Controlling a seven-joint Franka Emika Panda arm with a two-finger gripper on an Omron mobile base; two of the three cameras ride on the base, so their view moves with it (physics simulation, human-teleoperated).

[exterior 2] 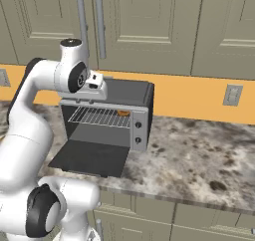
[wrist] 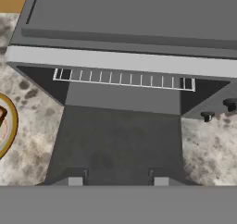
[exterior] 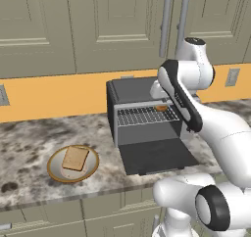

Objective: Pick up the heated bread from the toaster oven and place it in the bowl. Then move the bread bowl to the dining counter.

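The toaster oven (exterior: 139, 114) stands on the stone worktop with its door (exterior: 157, 155) dropped open. The heated bread (exterior: 161, 107), a small orange-brown piece, lies at the right rear of the wire rack (exterior 2: 102, 117) and also shows from the other side (exterior 2: 123, 113). Left of the oven rests the bowl (exterior: 55, 175) with a square toast slice (exterior: 76, 158) in it. My gripper (exterior 2: 99, 91) hangs above the oven's front top edge, pointing down over the open door (wrist: 120, 135). Its fingertips (wrist: 74, 179) stand wide apart, open and holding nothing. The bowl's rim (wrist: 11, 123) edges the hand view.
Upper cabinets with long bar handles (exterior: 165, 25) hang over the oven. An orange wall strip carries outlets (exterior: 232, 77) (exterior 2: 232, 94). The oven's knobs (exterior 2: 138, 128) sit on its right side. Bare stone worktop (exterior 2: 199, 160) stretches to the right of the oven.
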